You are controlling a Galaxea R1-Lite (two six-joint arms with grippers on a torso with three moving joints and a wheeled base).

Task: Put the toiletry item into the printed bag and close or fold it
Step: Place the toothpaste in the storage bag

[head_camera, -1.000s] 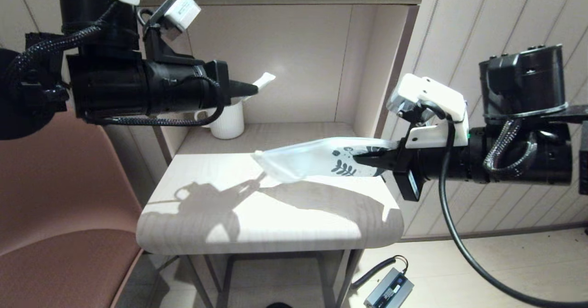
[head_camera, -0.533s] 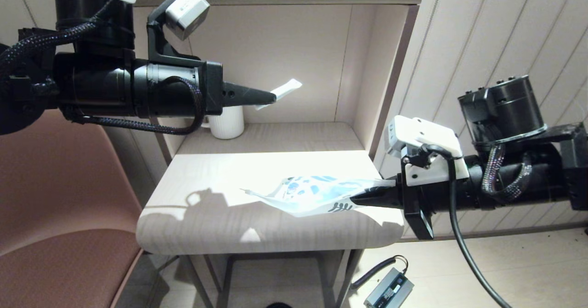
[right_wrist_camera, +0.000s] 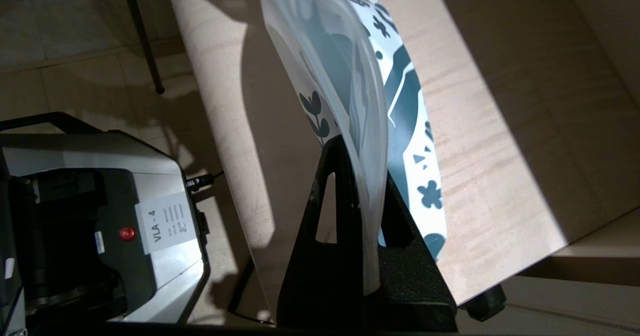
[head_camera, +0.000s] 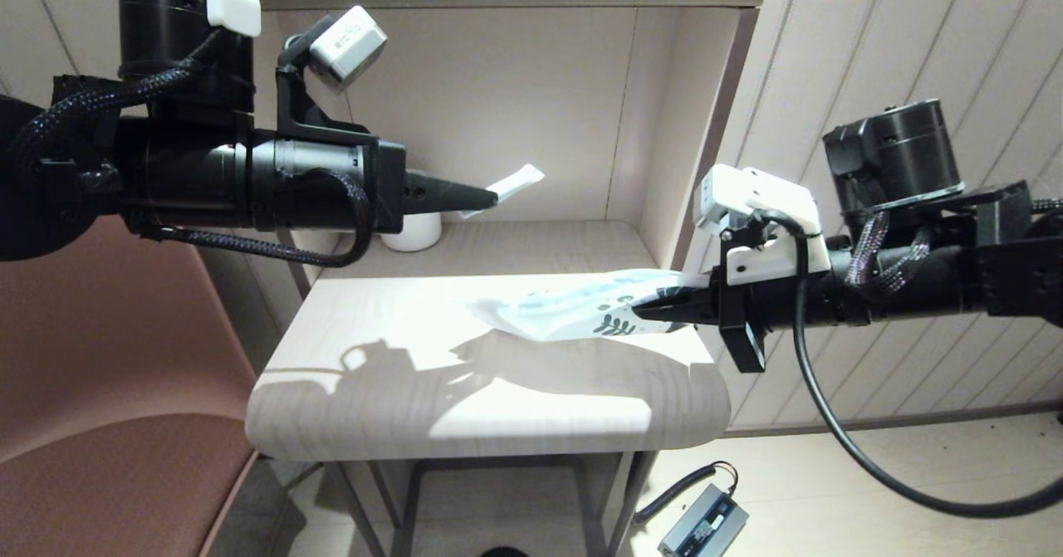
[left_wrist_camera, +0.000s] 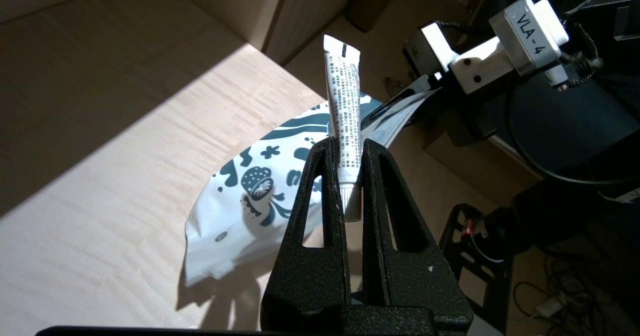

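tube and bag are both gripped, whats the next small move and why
Probably bring the left gripper down toward the bag: it holds the tube high above the table, while the right gripper pinches the bag at one end.

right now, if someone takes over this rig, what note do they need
Left gripper: shut on the toiletry item, gripped near its cap, crimped end pointing away from the jaws, held in the air above the table.
Right gripper: shut on one edge of the printed bag, which hangs just above the table's right side.
Done: both items are picked up.
Left: the tube is not in the bag; whether the bag's mouth is open cannot be told. Insert the tube, then close or fold the bag.
White mug stands behind the left arm.
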